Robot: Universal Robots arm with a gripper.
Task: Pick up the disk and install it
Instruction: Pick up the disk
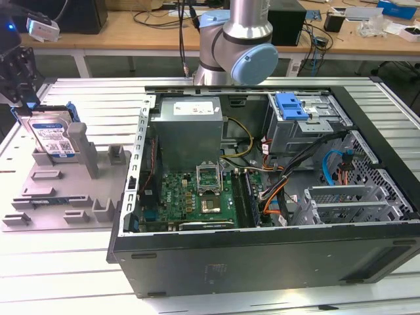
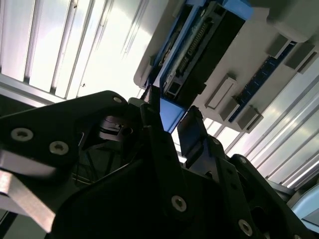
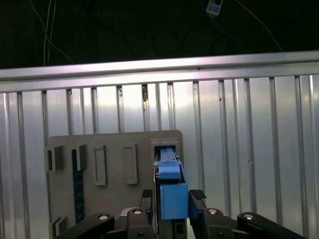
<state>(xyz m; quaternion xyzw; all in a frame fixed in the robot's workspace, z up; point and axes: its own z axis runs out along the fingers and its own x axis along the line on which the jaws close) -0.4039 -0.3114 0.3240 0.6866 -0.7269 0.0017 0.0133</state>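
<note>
The disk point(image 1: 54, 136), a silver drive with a white-and-blue label in a blue carrier, stands on edge in a slot of the grey fixture plate point(image 1: 59, 197) at the exterior view's left. My gripper point(image 1: 23, 98) hangs directly over its top edge. In both wrist views the blue end tab of the disk point(image 3: 173, 199) sits between the two black fingers, which straddle it; the gripper point(image 3: 172, 201) is part open around it. The second wrist view shows the disk point(image 2: 199, 55) running away from the gripper point(image 2: 172, 117), still seated in the fixture point(image 3: 114, 144).
An open computer case point(image 1: 262, 262) takes up the middle and right of the ribbed metal table point(image 1: 65, 275). Inside are a grey power supply point(image 1: 190, 125), a green motherboard point(image 1: 197, 197), and a drive cage with a light-blue latch point(image 1: 292, 108). The arm's base point(image 1: 236, 46) stands behind the case.
</note>
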